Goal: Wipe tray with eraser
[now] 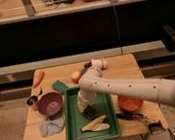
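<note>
Over green tray (75,131) on wooden table (126,65), tool (86,108) clamped shut, speckled floor (8,119)

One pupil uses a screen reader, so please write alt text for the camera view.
A white robot arm reaches over a wooden table, its claw shut inside a green tray. A pale object lies in the tray too; a purple bowl sits left of it, an orange bowl right.

No legible text, labels or numbers anywhere.
</note>
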Tool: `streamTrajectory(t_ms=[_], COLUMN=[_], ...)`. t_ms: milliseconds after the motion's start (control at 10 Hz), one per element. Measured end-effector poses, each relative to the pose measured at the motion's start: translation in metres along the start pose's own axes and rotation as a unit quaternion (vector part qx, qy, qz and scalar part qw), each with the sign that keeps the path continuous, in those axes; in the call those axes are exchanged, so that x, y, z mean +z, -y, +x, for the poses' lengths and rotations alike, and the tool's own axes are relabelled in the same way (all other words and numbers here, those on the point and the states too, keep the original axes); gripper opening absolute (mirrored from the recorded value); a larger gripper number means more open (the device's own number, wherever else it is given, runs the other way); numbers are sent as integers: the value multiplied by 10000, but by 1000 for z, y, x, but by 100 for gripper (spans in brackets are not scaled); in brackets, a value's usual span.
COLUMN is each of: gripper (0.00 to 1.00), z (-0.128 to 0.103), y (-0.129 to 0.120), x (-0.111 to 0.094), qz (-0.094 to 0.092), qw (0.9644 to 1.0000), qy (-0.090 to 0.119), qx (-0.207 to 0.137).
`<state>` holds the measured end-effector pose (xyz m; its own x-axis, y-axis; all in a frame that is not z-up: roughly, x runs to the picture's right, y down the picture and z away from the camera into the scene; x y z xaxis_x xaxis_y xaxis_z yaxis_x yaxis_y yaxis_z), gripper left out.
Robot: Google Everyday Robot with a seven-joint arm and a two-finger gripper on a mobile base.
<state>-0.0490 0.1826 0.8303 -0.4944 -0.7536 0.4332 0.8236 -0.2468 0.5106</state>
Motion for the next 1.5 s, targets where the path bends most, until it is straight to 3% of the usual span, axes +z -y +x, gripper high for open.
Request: streamTrajectory(t_ms=[400, 600, 800, 1200, 1500], gripper=[0, 0, 0, 0, 0], z=[-13, 5, 24, 57, 40], y=[-31, -44, -45, 3, 40], x=[-17, -25, -16, -9, -8], qz=[-136, -103, -59, 32, 92], qw=[9991, 9988, 9990, 9999, 9986], qy=[-34, -70, -95, -124, -15], qx=[412, 475, 436, -78, -525])
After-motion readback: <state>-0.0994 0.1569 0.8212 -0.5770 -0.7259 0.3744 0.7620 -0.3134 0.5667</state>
